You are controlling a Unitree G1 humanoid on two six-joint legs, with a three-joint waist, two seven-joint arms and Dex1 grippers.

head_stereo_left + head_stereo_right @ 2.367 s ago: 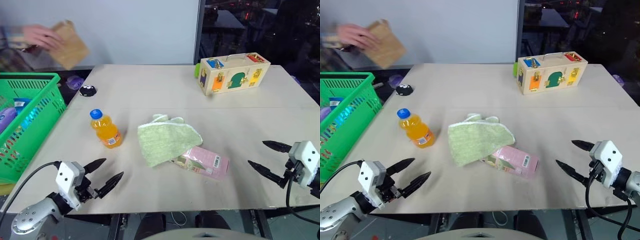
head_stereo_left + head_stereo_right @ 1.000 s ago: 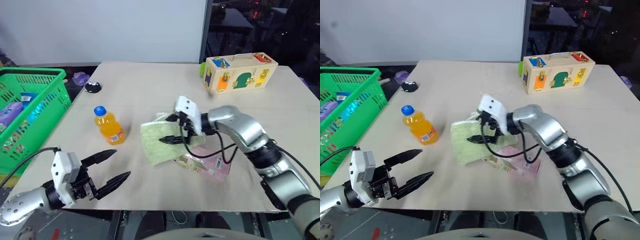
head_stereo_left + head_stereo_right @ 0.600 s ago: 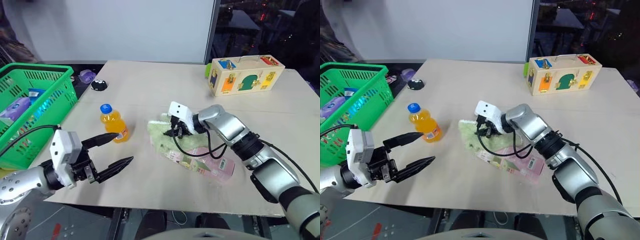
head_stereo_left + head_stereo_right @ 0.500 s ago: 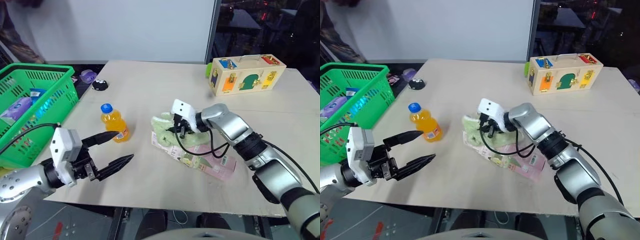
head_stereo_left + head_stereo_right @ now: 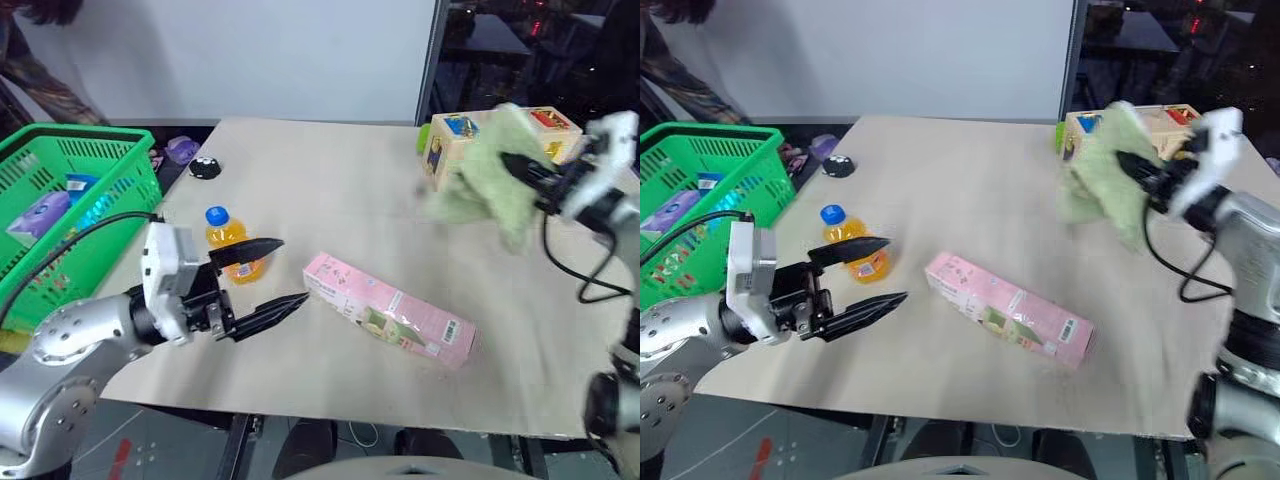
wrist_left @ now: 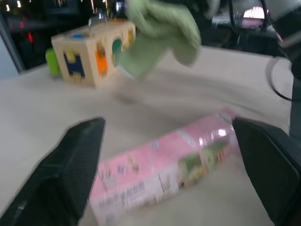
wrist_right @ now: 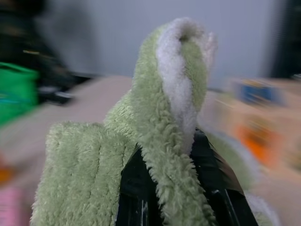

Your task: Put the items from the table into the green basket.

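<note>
A small orange-drink bottle [image 5: 226, 243] with a blue cap stands on the pale table [image 5: 330, 190]. My left gripper [image 5: 294, 270] hovers open just right of it, one finger crossing in front of the bottle. The long pink carton [image 5: 390, 311] lies uncovered mid-table; the left wrist view shows the carton [image 6: 164, 165] between the spread fingers [image 6: 70, 165], apart from both. My right gripper [image 5: 512, 162] is raised at the far right, shut on a fluffy green cloth [image 5: 478, 190] that hangs from it and drapes over its fingers [image 7: 141, 193]. The green basket [image 5: 130, 190] sits off the table's left edge.
A wooden box with coloured latches [image 5: 450, 140] stands at the back right, partly behind the hanging cloth. A small black object [image 5: 204, 168] lies at the back left of the table. The basket holds several packets [image 5: 45, 210]. A person [image 5: 40, 15] is at the far left.
My right gripper shut on the green cloth, lifted it off the pink carton and swung it far to the right. The left gripper rose and moved in beside the bottle.
</note>
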